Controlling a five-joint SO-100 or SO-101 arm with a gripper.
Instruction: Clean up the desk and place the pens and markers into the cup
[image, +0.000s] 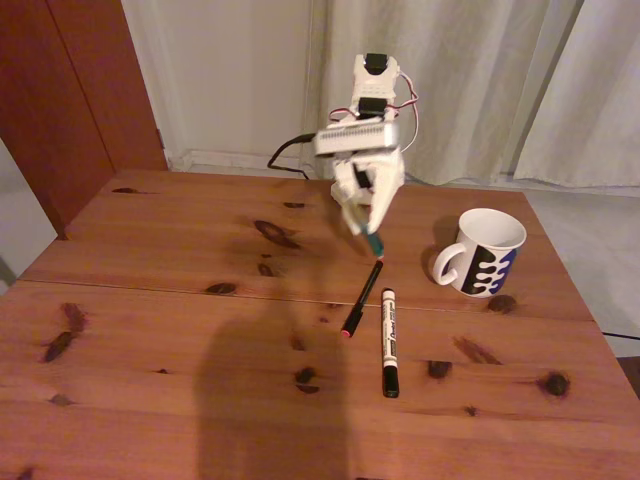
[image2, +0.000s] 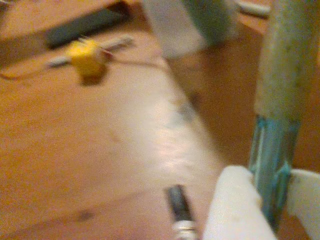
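**Green-teal pen held above the desk by the white gripper**

The white two-finger plastic gripper (image: 372, 222) is seen closed around a slim green-teal pen (image: 374, 243), whose lower end pokes out below the fingertips in the fixed view. In the wrist view the same pen (image2: 272, 150) is clamped between the two white fingers (image2: 232, 210) at the lower right of the frame, its teal barrel rising upward; the picture is blurred, so finer detail of the grip cannot be made out. In the fixed view the gripper is raised clear of the wood, over the middle of the far half of the large reddish-brown pine desk (image: 150, 330) with dark knots and a seam across it.

Just below the held pen's tip, a slim black pen with a red tip (image: 362, 297) is laid flat on the desk, slanted across the seam, red end toward the near edge. Just beside it to the right in the fixed view, a thicker white marker with black caps (image: 388, 342) is laid nearly straight toward the near edge. The two do not appear to touch.

The white ceramic cup with a handle and a dark blue wavy blotch pattern (image: 485, 252) is stood upright near the desk's right edge, well apart from the gripper, handle turned toward it.
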